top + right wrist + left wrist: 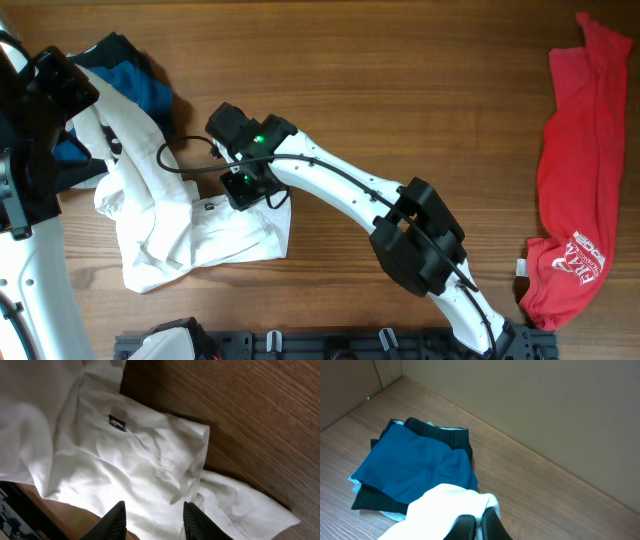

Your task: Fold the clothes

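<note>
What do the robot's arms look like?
The right arm is white tubes with black joints, a looping black cable and a green light near its wrist. The left arm is white and black too. The right end effector has two black fingers.

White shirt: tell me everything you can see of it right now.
The white shirt is soft, cotton-looking cloth, crumpled and unfolded on the wooden table, on the left side. A small black tag shows on it. One part is lifted, pinched in the shut left gripper beside the folded blue pile. The right gripper hangs open just above its wrinkled middle, apparently not touching.
</note>
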You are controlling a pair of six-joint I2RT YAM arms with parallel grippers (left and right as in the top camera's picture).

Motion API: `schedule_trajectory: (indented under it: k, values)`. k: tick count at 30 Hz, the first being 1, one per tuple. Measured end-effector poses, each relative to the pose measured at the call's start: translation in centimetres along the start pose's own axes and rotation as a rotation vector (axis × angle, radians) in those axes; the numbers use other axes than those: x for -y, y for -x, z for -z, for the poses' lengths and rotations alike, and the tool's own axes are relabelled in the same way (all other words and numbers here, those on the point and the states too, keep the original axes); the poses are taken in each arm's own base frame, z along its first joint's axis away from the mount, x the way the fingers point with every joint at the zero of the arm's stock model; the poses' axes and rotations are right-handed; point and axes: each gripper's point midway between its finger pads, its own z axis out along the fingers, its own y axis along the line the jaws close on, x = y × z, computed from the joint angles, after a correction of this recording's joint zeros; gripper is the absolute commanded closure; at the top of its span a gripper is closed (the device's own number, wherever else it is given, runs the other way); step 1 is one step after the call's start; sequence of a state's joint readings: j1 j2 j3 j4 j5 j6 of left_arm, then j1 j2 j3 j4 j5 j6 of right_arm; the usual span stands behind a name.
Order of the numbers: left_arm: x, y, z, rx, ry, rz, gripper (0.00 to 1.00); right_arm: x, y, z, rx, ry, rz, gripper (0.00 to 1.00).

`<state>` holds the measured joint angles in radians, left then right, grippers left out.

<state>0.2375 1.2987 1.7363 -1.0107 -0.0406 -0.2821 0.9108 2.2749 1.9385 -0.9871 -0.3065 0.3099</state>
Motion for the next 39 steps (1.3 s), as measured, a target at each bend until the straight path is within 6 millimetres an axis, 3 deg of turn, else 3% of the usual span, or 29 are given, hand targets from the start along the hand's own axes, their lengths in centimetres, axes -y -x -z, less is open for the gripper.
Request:
schedule_trajectory:
  k: [7,14,39]
  values:
    - [0.0,0.0,0.0,0.0,0.0,0.0,0.96,-0.8,-0.3,-0.5,-0.003,-0.009,0.022,0.63]
    - [0.0,0.0,0.0,0.0,0.0,0.0,0.96,-0.2,-0.9,-2.2,-0.039,-0.023,0.011,0.63]
    - [0.0,-0.1,0.0,-0.003,0.001,-0.001,0.96,-0.3,-0.4,-2.7,-0.019,-0.019,-0.001,0.64]
